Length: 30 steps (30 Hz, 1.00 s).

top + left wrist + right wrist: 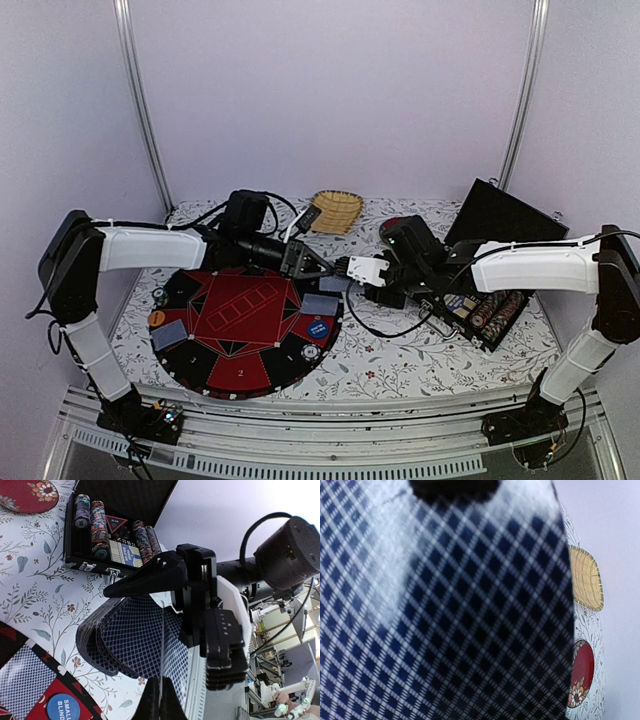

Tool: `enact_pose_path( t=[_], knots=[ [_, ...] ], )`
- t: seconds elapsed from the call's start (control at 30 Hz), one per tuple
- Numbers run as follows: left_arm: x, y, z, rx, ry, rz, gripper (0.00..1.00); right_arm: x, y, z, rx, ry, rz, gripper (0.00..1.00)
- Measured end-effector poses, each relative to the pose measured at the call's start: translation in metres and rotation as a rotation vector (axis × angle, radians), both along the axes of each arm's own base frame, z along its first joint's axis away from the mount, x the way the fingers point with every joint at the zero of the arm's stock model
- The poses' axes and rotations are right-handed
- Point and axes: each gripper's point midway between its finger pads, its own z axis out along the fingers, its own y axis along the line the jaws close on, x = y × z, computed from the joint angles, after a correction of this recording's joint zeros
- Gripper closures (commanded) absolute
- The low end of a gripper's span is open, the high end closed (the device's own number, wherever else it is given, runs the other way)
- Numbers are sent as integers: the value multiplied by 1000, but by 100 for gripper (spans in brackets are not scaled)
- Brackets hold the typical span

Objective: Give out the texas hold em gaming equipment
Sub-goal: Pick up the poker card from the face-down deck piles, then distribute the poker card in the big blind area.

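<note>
My right gripper (352, 270) is shut on a bent deck of blue-backed playing cards (130, 635) above the table's middle. My left gripper (322, 267) meets it from the left. In the left wrist view, my left gripper (160, 681) is shut on a single card (162, 640), seen edge-on, at the deck's face. Card backs (470, 620) fill the right wrist view and hide that gripper's fingers. On the round red-and-black poker mat (240, 375) lie two dealt cards (168, 335) (318, 304), a blue small-blind button (318, 327), an orange button (157, 318) and a white chip (310, 351).
An open black chip case (485, 312) with rows of chips lies at the right, under the right arm. A woven basket (336, 210) stands at the back, with a dark-red plate (27, 495) near it. Cables cross the floral cloth (420, 365).
</note>
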Motion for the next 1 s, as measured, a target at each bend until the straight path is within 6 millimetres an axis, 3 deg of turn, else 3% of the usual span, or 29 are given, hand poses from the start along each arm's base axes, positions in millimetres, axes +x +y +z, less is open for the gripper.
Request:
enact_pose_path(
  t=[0.27, 0.43, 0.53, 0.7, 0.9, 1.0],
  knots=[
    [0, 6, 5, -14, -2, 8, 100, 6, -3, 1, 24, 9, -14, 55],
    [8, 36, 11, -29, 22, 99, 100, 10, -7, 0, 38, 11, -32, 55],
    [16, 72, 16, -28, 41, 208, 100, 11, -10, 0, 38, 11, -40, 55],
    [16, 154, 10, 38, 98, 450, 100, 12, -11, 5, 50, 1, -42, 54],
    [-9, 253, -46, 233, 281, 758, 100, 12, -9, 16, 81, -23, -38, 54],
    [-19, 292, -68, 326, 362, 871, 100, 9, -10, 17, 91, -23, -30, 54]
  ],
)
